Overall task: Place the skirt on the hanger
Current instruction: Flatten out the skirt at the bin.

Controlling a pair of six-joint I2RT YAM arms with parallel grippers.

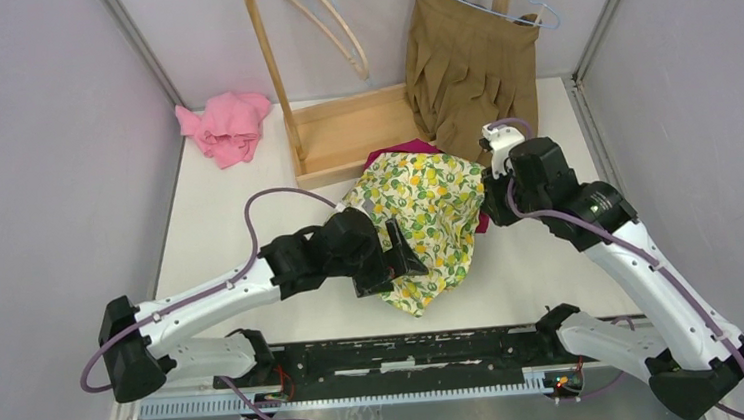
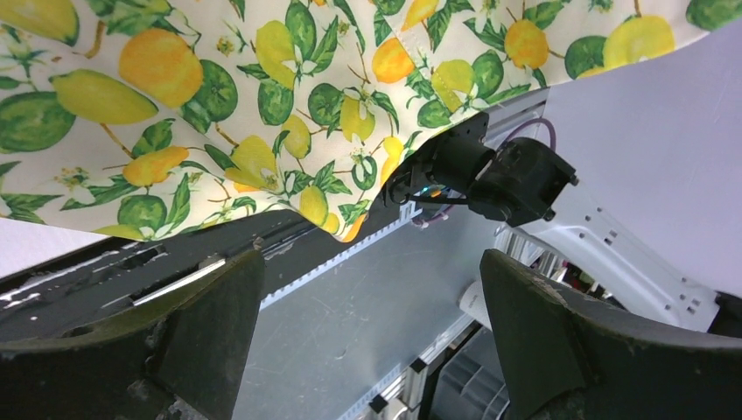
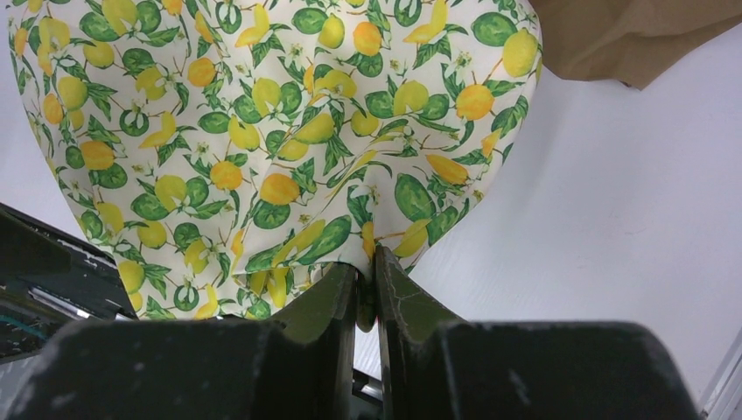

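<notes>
Pink cloth (image 1: 226,126) lies bunched at ten o'clock on the bench (image 1: 213,212). Left jaws stand wide apart, gripping nothing, at the eight o'clock edge of the lemon-print skirt (image 1: 428,206), which is held up above mid-bench. Right jaws are nearly closed, pinching its fabric at its three o'clock edge.

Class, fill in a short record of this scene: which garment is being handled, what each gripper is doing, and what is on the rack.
Garment: lemon-print skirt, held up above the table
Right gripper: shut on the skirt's edge
Left gripper: open at the skirt's near edge, holding nothing
Rack: bare wooden hanger; brown garment hanging
Elsewhere: pink cloth, far left of the table
</notes>
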